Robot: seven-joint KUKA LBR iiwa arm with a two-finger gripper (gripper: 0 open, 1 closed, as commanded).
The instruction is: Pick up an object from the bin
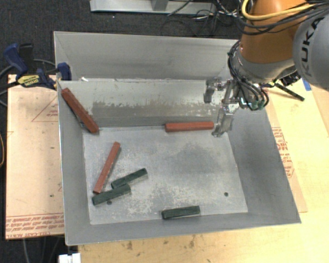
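The gripper (221, 118) hangs low in the bin (153, 59), near the back right corner. I cannot tell if it is open or shut, and I see nothing held in it. Its tip is right by the right end of a flat red bar (189, 126) that lies along the foot of the back wall. I cannot tell if they touch. This flat red bar is the thing nearest to the gripper, so I think it is the one to pick. It looks like a hard, stiff stick (maybe wood or plastic), thin and long, and I guess it is light. It should not bend or break. It may be smooth, so it could slip. The best place to hold it is the middle, across its thin sides, so it does not tip. The wall is close behind it, so there is little room on that side. The other sticks lie well apart from it: a leaning red bar (79, 110) in the back left corner, a slanted red bar (107, 167) by the left side, two dark green bars (129, 178) next to that one, and a lone green bar (181, 212) by the front edge.
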